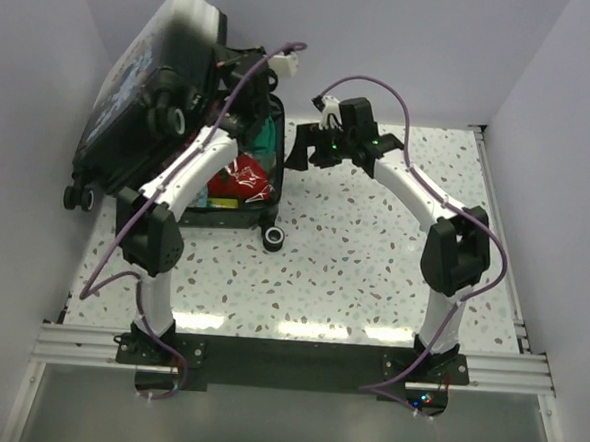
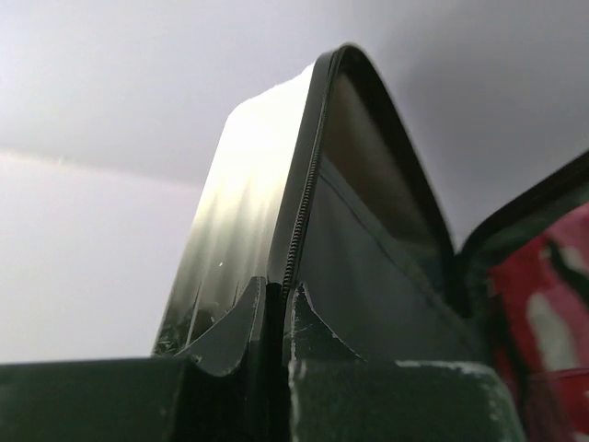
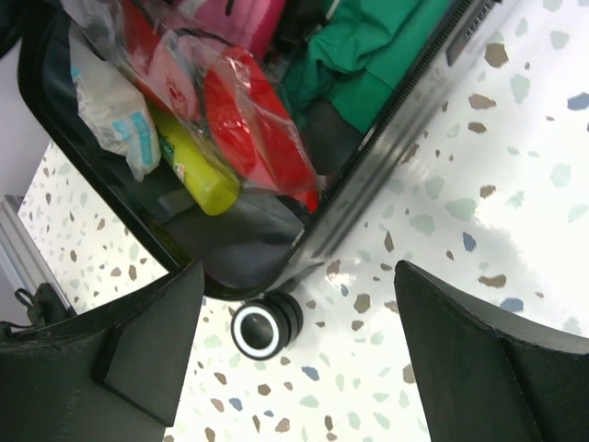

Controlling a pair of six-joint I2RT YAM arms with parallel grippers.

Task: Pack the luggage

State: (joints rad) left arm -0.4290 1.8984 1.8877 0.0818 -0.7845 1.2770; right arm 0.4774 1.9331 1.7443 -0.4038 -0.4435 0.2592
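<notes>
This looks like a robotics lab test cell rather than any home or shop. Plain white panels [image 1: 41,115] box in a speckled terrazzo-pattern tabletop [image 1: 372,276], which spreads beneath and beyond the fingers [image 3: 152,354] of the right gripper [image 3: 299,272]. Past the fingers [image 2: 230,336] of the left gripper [image 2: 276,284] there is the black edge and lining of an open suitcase, with more bare white panel behind. Well behind both sets of fingers, an aluminium rail [image 1: 511,373] carries a black plate [image 1: 296,366] with two arms [image 1: 416,203] bolted on, purple cables [image 1: 374,81] looping loose and small lights [image 1: 419,399] glowing
</notes>
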